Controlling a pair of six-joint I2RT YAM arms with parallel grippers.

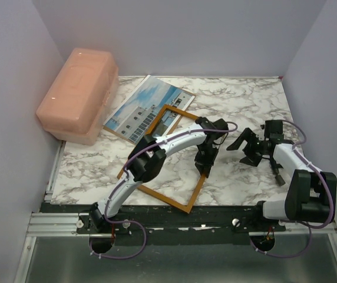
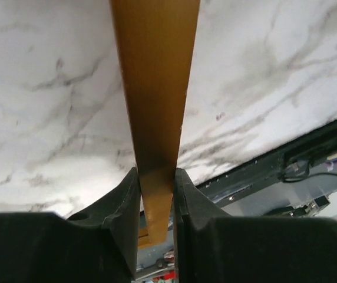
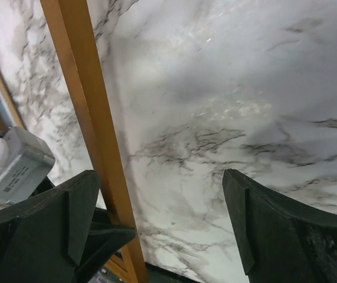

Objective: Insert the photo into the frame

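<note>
Toward the near edge of the marble table [image 1: 245, 100], about midway along it, the frame [image 1: 157, 194] lies skewed, one corner pointing at the far side. From where I stand, the left gripper [image 1: 204, 168] has reached over the open middle and pinched the frame's right-hand rail. Its wrist view shows both fingers [image 2: 130, 200] pressed flat against the two faces of the orange-brown strip [image 2: 157, 118], so it is holding the wood, not hovering over it. I'd guess the rail was chosen because it is the only thin, graspable part, and a grip there lets the arm drag or lift the frame.

The photo [image 1: 142, 109] lies flat nearer the far-left corner, just beside the pink box [image 1: 77, 94]. The middle of its right-hand long edge is tucked under the frame's far corner, with a bit of blue showing through the opening. So frame and print overlap only at that corner and are not lined up. To my eye the task has barely started.

The right gripper [image 1: 244, 152] hangs just right of the frame with its jaws spread wide and nothing between them. Its own camera shows only bare marble there, with the rail [image 3: 92, 118] off to one side. It is moving, seemingly ready to steady the frame or fetch the print. Since the grip is at one point on a light frame, I'd expect it to swing when moved.
</note>
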